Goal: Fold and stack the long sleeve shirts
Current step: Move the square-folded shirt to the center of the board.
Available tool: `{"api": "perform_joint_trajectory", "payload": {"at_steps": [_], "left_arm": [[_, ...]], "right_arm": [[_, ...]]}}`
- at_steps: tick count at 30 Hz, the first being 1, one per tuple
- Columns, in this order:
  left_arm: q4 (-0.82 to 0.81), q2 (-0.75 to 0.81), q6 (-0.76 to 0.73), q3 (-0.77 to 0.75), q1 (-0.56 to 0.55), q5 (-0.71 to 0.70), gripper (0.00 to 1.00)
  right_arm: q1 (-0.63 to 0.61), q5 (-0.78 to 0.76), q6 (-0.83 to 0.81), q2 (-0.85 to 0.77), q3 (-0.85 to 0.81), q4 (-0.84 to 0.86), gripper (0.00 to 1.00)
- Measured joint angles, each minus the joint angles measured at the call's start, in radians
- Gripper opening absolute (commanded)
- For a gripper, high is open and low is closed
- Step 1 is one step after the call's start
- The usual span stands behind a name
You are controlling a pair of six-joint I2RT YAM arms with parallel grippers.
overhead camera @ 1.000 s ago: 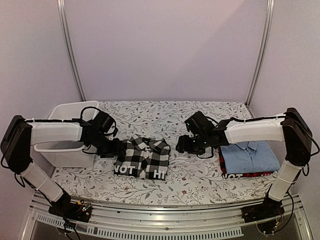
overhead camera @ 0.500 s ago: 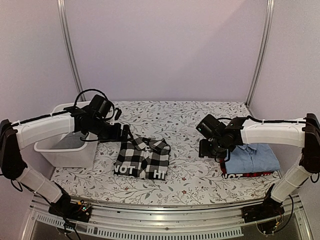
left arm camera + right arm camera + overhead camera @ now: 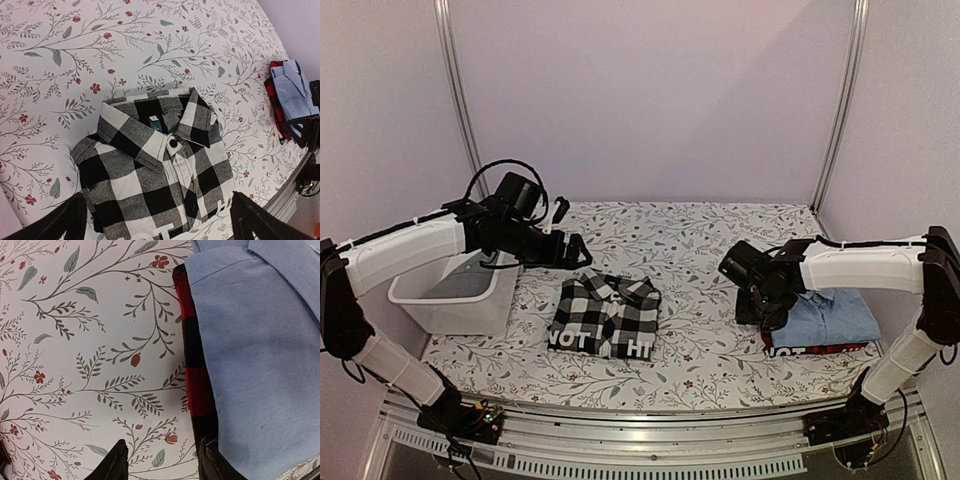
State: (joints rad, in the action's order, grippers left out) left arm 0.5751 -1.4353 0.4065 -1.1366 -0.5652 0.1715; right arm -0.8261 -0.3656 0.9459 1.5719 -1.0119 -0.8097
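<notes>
Two spread hands: checked shirt (image 3: 150, 170) beneath the left hand (image 3: 159, 197), edge of the red-and-black shirt (image 3: 195, 370) beneath the right hand (image 3: 164, 442).

Raised left arm (image 3: 410, 250) stretches rightward, wrist angled down; left gripper (image 3: 572, 250) wide open, fingers (image 3: 60, 222) spread to frame corners in wrist view. Opposite, right arm (image 3: 860, 265) reaches leftward, wrist pitched down; right gripper (image 3: 760, 308) low, fingers (image 3: 114, 464) partly apart, holding nothing.
</notes>
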Motion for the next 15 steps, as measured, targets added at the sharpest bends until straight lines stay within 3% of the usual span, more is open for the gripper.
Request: {"api": "perform_joint_trajectory", "payload": {"at_steps": [11, 15], "left_arm": [[0.015, 0.0, -0.022, -0.005, 0.0, -0.004, 1.0], [0.015, 0.0, -0.022, -0.005, 0.0, -0.016, 1.0]], "right_arm": [[0.087, 0.001, -0.051, 0.069, 0.071, 0.09, 0.43], [0.09, 0.005, -0.069, 0.113, 0.071, 0.118, 0.38]]}}
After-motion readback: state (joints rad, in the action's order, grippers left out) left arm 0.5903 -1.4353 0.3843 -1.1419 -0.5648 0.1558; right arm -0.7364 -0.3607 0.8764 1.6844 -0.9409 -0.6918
